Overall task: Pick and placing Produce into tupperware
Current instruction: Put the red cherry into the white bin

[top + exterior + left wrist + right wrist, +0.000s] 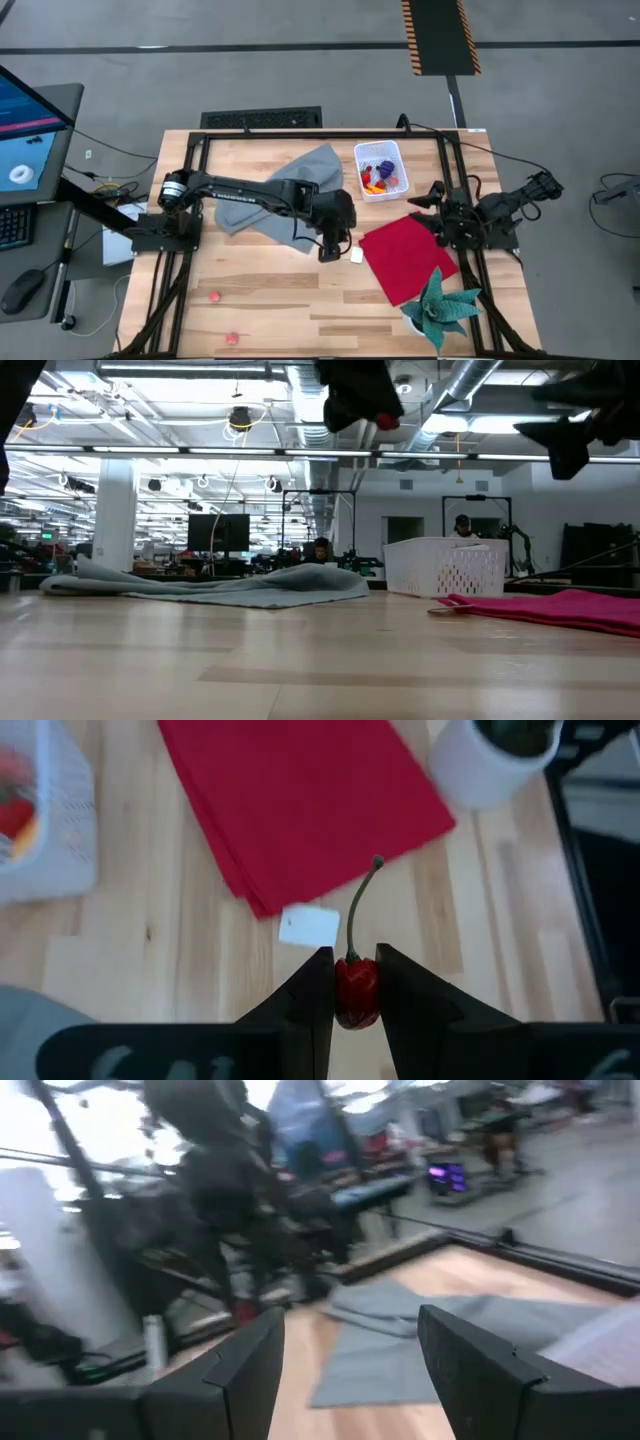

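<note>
A red cherry (357, 990) with a long green stem sits between the fingers of my left gripper (355, 982), which hangs high over the table's middle (330, 250), beside the red cloth (405, 255). The white tupperware (382, 168) stands near the table's back, just right of centre, on its base and holds several small produce pieces. Two red berries (214, 296) (232, 338) lie on the wood near the front left. My right gripper (350, 1360) moves, open, above the table's right edge (428, 200), with nothing between its fingers. My left gripper pinches the cherry's round red body (357, 1002) between its two fingertips. The fingers slant down from the table's left. The stem (362, 915) sticks out ahead of the fingertips. The cherry is lifted well clear of the table, as the low view shows (388, 422).
A small flat white tag (356, 256) lies by the red cloth's near-left corner, just below my left gripper. A grey cloth (290, 195) is spread under the left arm. A potted green plant (440, 305) stands at the front right. A black frame runs along the table's edges.
</note>
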Available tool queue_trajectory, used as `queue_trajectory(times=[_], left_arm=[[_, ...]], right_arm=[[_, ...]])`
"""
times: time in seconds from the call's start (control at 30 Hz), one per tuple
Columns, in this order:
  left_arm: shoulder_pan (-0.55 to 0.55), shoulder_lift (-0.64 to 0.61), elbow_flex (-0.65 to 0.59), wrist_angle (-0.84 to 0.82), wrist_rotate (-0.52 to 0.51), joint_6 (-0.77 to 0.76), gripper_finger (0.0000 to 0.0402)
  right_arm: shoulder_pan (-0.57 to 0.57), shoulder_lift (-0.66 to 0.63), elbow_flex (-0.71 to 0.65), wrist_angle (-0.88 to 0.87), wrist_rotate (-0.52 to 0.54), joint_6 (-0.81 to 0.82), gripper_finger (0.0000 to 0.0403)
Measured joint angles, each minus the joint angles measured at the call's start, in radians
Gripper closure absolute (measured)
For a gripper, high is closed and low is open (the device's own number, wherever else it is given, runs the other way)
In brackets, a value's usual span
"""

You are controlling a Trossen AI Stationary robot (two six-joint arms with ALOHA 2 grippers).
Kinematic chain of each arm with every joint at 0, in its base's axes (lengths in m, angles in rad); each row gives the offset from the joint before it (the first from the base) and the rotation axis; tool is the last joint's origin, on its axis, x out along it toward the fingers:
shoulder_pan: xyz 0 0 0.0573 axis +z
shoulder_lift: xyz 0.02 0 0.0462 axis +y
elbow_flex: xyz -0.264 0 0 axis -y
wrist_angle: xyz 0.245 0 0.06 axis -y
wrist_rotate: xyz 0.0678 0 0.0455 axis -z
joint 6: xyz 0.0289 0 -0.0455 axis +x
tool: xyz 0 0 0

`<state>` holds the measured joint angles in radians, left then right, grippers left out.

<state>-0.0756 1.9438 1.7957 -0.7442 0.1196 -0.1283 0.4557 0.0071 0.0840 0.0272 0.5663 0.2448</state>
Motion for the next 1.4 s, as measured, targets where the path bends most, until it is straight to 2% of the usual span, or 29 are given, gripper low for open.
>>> queue_trajectory(times=[0.2, 0.37, 0.5, 0.63, 0.87, 1.27, 1.4], left_arm=[[0.015, 0.0, 0.044, 0.002, 0.0, -0.008, 0.0338], [0.025, 0.0, 0.045, -0.002, -0.001, -0.043, 0.0338], [0.025, 0.0, 0.045, 0.027, -0.002, -0.06, 0.0338], [0.031, 0.0, 0.045, 0.076, 0.0, -0.094, 0.0338], [0.063, 0.007, 0.044, 0.122, 0.035, -0.172, 0.0338], [0.067, 0.007, 0.044, 0.166, 0.038, -0.19, 0.0347], [0.065, 0.007, 0.044, 0.159, 0.038, -0.19, 0.0349]], right_arm=[[0.0, 0.0, 0.001, -0.081, 0.06, 0.083, 0.0148], [0.003, 0.0, -0.021, -0.093, -0.044, 0.1, 0.0148], [0.003, 0.019, -0.073, 0.046, -0.14, 0.07, 0.0148], [0.0, 0.074, -0.077, 0.108, -0.149, 0.046, 0.0149], [-0.001, 0.236, -0.064, 0.241, -0.177, 0.035, 0.0149], [-0.083, 0.601, 0.104, 0.333, -0.201, 0.003, 0.0149], [-0.118, 0.711, 0.151, 0.416, -0.277, -0.025, 0.0149]])
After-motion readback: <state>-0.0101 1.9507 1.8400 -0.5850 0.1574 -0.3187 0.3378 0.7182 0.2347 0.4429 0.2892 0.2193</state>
